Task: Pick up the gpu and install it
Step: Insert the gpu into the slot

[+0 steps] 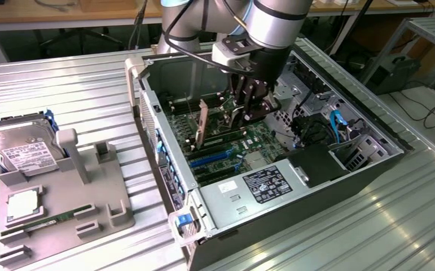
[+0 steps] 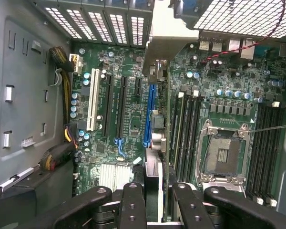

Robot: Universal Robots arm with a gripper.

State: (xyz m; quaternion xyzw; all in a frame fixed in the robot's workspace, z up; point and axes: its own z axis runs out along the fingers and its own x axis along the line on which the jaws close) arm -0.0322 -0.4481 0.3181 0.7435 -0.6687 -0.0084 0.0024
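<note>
Gripper (image 1: 241,116) inside open computer case (image 1: 368,164), fingers (image 2: 133,210) pinching gpu (image 1: 201,127) by upper edge. Card stands on edge, upright above motherboard (image 1: 259,138), beside blue slot (image 2: 147,114); seen edge-on in wrist view, silver bracket (image 2: 169,45) toward rear wall. Pick-up done; card carried into case. Seating judged incomplete: whether card edge already touches slot, cannot tell. Hard drive (image 1: 18,148) and RAM stick (image 1: 44,221) rest on grey fixture (image 1: 89,195) outside case.

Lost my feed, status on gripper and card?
Gripper shut on thin green gpu card, edge-on. Card inside open computer case, over blue slot. No visible obstruction.
</note>
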